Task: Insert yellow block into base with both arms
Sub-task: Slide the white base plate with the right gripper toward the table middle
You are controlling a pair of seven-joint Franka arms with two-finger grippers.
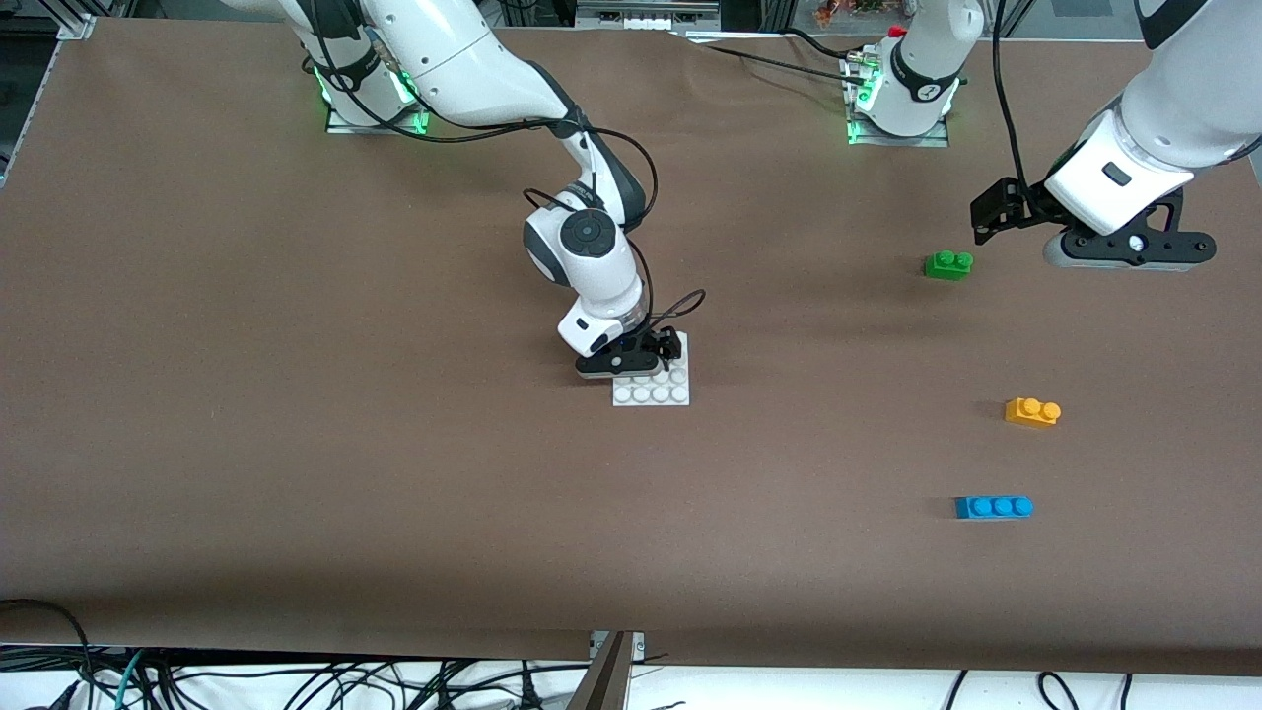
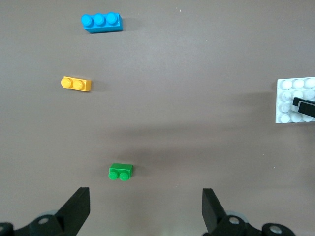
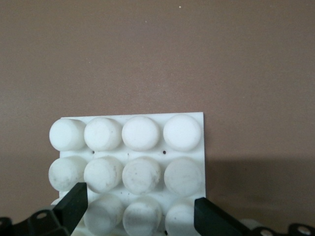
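I've got the right gripper (image 1: 646,357) open, straddling the base (image 1: 663,392); left gripper (image 1: 1025,222) open over the table beside the green brick (image 1: 948,264); yellow block (image 1: 1032,411) looks light, rigid, slick, so I'd pinch its flat long sides.

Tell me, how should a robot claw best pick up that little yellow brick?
Probably from straight above, fingers pinching the two long flat sides of the yellow block. It lies flat and alone, studs up. The left gripper, open above the green brick, is closest.
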